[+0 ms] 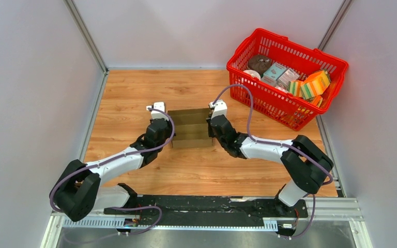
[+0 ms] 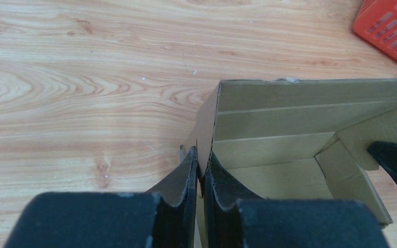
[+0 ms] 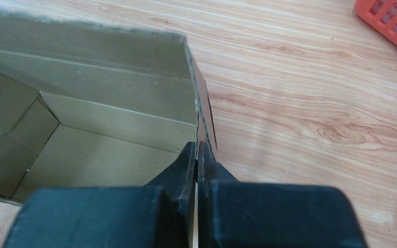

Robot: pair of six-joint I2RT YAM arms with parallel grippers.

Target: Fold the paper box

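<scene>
The paper box [image 1: 188,128] is plain brown cardboard, standing open-topped in the middle of the wooden table. My left gripper [image 1: 169,130] is at its left end and my right gripper [image 1: 210,129] at its right end. In the left wrist view the left gripper [image 2: 201,161] is shut on the box's left wall [image 2: 207,124], one finger outside and one inside. From the right wrist, the right gripper [image 3: 197,153] is shut on the thin right wall [image 3: 202,111]. The inside of the box [image 3: 98,155] shows creased panels and a folded corner flap.
A red basket [image 1: 284,72] with colourful packages stands at the back right, beside the right wall. Its corner shows in both wrist views [image 2: 393,28] [image 3: 393,20]. Grey walls close the table on the left, back and right.
</scene>
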